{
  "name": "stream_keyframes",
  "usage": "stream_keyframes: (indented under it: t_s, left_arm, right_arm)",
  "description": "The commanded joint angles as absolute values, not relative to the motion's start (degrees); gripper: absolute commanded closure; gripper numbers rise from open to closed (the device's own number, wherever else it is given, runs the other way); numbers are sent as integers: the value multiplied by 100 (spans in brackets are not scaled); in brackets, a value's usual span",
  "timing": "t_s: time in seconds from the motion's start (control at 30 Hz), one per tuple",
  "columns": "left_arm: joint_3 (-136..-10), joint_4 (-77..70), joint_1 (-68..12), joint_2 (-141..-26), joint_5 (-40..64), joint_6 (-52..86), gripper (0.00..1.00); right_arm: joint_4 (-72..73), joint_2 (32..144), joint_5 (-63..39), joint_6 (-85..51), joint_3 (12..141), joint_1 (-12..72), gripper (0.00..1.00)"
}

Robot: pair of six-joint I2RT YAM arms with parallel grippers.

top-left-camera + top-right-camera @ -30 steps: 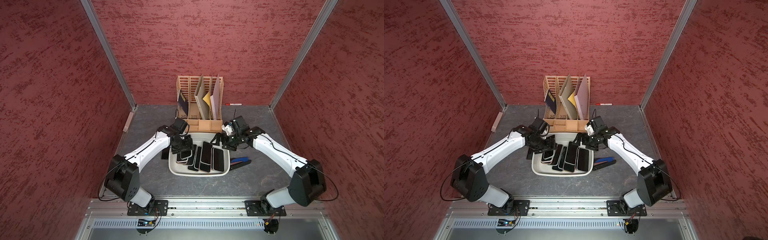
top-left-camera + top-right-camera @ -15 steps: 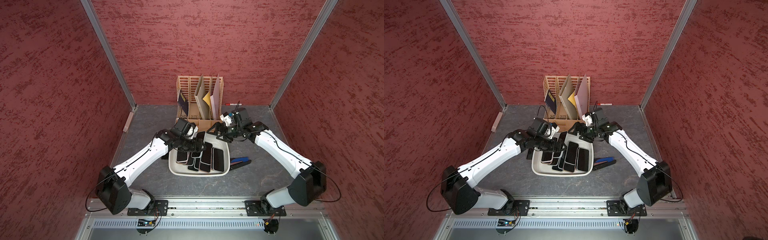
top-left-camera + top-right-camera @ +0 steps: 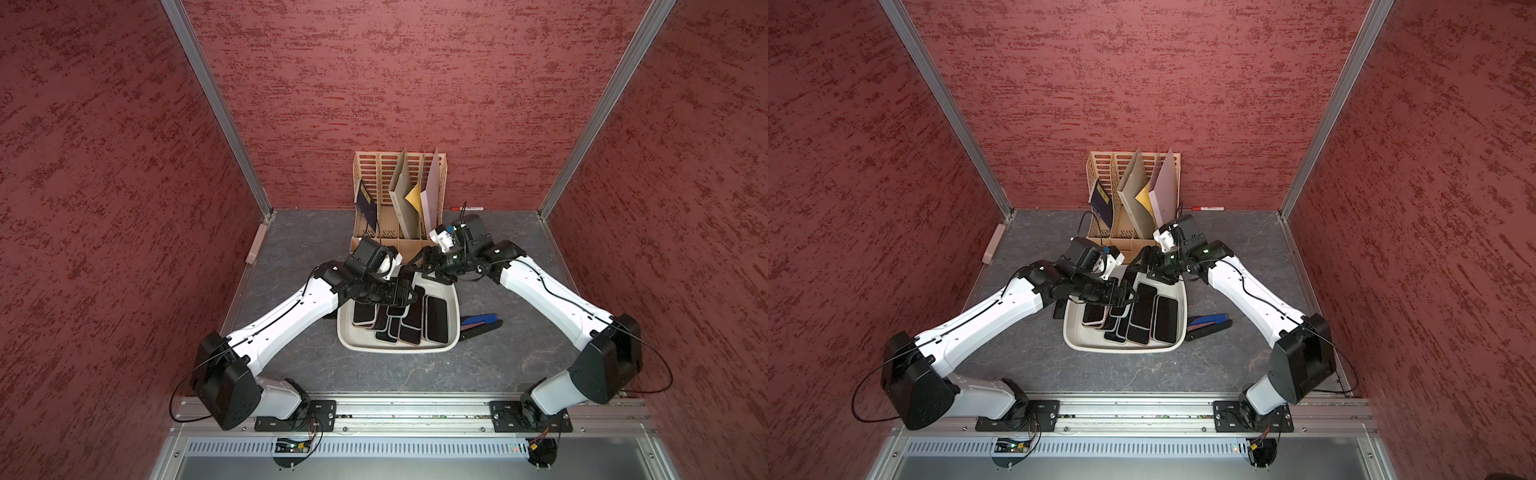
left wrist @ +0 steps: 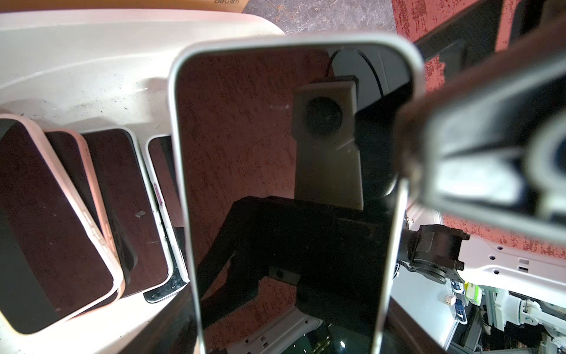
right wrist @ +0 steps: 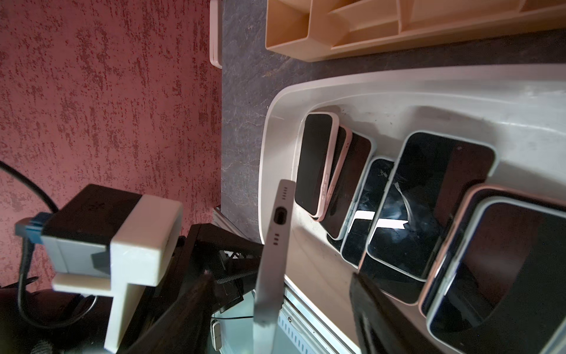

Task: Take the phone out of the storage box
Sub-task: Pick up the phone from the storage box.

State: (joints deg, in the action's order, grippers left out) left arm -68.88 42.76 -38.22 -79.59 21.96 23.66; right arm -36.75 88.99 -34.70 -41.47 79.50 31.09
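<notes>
The phone (image 4: 260, 138) stands above the storage box (image 3: 390, 350), file rack (image 3: 384, 166) behind it

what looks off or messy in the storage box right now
The phones in the storage box are piled askew, overlapping and leaning on one another instead of lying flat, and dark specks litter its floor. The white-cased phone held up by the left gripper is the only one raised.
</notes>
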Motion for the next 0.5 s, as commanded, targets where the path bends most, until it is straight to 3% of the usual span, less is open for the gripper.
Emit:
stream_keyframes:
  t_s: [0.0,0.47]
  left_arm:
    - [-7099,4012,-3870,-7928,2158,2306,39]
    - [-7092,3951,-3963,-7840,2074,2416,37]
  right_arm:
    - [-3720,8977,-3421,-4122,8112,3236,33]
    - [-3505,8915,-3269,-4297,7950,3428,67]
